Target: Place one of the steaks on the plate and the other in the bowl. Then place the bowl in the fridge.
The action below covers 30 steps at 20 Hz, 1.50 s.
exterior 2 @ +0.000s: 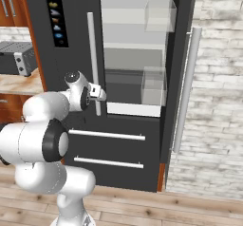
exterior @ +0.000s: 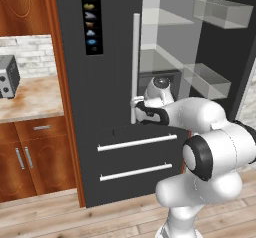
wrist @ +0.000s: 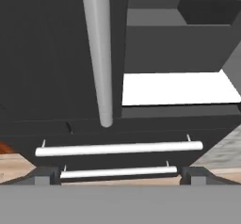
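fridge [exterior: 100,147]: tall, black, standing on wood floor [exterior: 45,217] right of wooden counter [exterior: 30,94]; right door [exterior 2: 182,78] swung wide open, left door [exterior: 95,97] shut; pale interior with clear glass shelves [exterior: 170,17] and door bins [exterior: 220,13] exposed; two lower drawers with silver bars [exterior: 137,143] beneath

left door handle [exterior: 135,67]: long silver bar, upright; judged rigid, smooth, likely slippery under narrow finger pads; best taken across the bar, near its lower end, where already closest

gripper [exterior 2: 98,93]: jaws spread full wide, holding nothing; poised at lower end of left door handle, just beside it, contact not certain; in hand view handle [wrist: 100,53] running up centre of frame, dark finger tips [wrist: 47,175] low at either side, bar lying between them but farther out

doors judged heavy, hinged, stiff; swing calls for steady pull along an arc, not a jerk

glass shelves judged fragile, hard, slick; bowl set there apt to slide if released on a tilt

open compartment lying just right of gripper, near, at about hand height

toaster-like appliance [exterior: 9,77] on counter, well apart from arm
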{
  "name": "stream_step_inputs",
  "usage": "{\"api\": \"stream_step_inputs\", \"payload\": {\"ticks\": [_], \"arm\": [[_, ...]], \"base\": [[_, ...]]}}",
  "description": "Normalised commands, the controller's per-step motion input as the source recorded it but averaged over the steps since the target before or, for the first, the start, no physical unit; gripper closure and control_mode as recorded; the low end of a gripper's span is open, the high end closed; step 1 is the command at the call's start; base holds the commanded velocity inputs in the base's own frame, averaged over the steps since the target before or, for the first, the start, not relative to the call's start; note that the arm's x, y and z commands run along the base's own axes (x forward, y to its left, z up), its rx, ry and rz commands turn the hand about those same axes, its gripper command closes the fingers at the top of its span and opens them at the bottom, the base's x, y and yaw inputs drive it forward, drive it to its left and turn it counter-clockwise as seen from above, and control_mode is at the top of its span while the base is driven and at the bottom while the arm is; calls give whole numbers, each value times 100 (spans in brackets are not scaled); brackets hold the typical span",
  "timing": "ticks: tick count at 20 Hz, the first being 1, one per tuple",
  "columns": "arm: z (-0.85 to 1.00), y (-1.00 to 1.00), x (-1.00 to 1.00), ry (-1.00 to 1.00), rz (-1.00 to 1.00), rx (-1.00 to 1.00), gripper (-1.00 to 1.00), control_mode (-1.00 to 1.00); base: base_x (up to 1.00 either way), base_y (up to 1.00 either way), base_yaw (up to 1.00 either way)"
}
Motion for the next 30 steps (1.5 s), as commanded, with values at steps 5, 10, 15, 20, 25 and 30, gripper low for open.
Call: {"api": "stream_step_inputs", "payload": {"ticks": [5,10,15,20,25,30], "arm": [[24,9,25,-6,-2,5,-100,-100],[37,12,20,-21,0,-13,-100,-100],[26,27,9,-5,0,1,-100,-100],[0,-3,39,2,-1,0,-100,-100],[0,0,72,0,0,-1,-100,-100],[-2,0,75,0,0,-1,-100,-100]], "base": [[0,0,0],[0,0,0],[0,0,0],[0,0,0],[0,0,0],[0,0,0]]}}
